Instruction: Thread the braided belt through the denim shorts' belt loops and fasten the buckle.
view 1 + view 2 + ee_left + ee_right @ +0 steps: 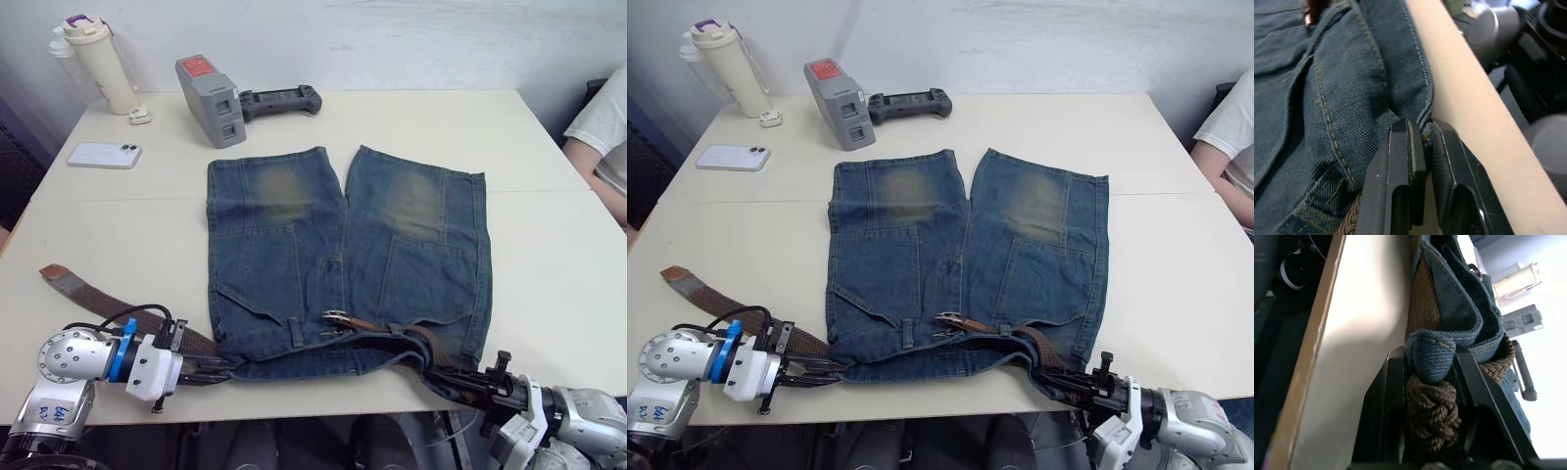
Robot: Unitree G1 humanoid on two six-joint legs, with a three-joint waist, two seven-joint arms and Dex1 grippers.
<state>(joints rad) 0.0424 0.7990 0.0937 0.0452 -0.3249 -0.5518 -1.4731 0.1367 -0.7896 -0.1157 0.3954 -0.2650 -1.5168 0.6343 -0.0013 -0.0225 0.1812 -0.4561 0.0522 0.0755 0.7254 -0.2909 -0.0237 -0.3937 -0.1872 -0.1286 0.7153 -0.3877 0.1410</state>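
Left tool (227, 366) pinches the denim shorts (343, 264) at the waistband corner; right tool (438, 379) clamps braided belt (1431, 416) with denim. Keep the waistband taut and draw the belt slowly so loops don't bunch.

A big cream table (509, 147) holds everything. The denim shorts (343, 264) lie flat in the middle, with the waist at the near edge. The braided belt (93, 294) lies on the table too, with one end sticking out to the left of the shorts. At the far left corner stand a tall cream bottle (98, 64) and a small white thing (140, 117). A white phone (104, 155) lies near them. A grey box (210, 100) and a black controller (279, 100) sit at the back.
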